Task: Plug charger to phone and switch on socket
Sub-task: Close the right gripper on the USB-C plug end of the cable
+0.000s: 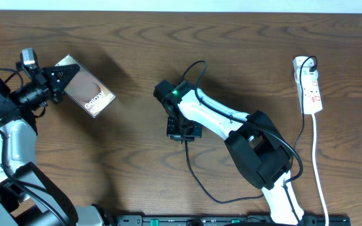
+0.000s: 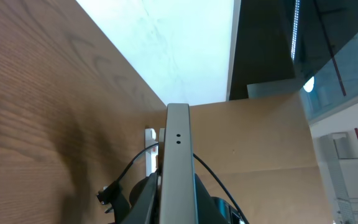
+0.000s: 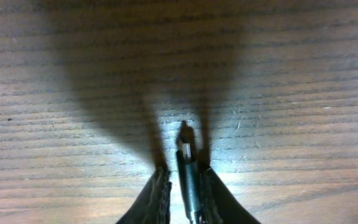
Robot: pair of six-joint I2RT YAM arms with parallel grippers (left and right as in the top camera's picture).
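- Jaws first: seeing left gripper (image 1: 63,78) clenched on the phone (image 1: 90,95), lettering up, at 10 o'clock in the overhead view.
- Seeing right gripper (image 1: 184,133) mid-tabletop (image 1: 137,44), jaws still slightly open around the plug tip of the charger (image 3: 188,167), tip pointing 12 o'clock in wrist view.
- Tracing thin charger cable from that gripper toward 6 o'clock.
- Spotting socket (image 1: 309,88) flat at 2 o'clock, white lead (image 1: 318,163) running to 6 o'clock, well apart from both grippers.
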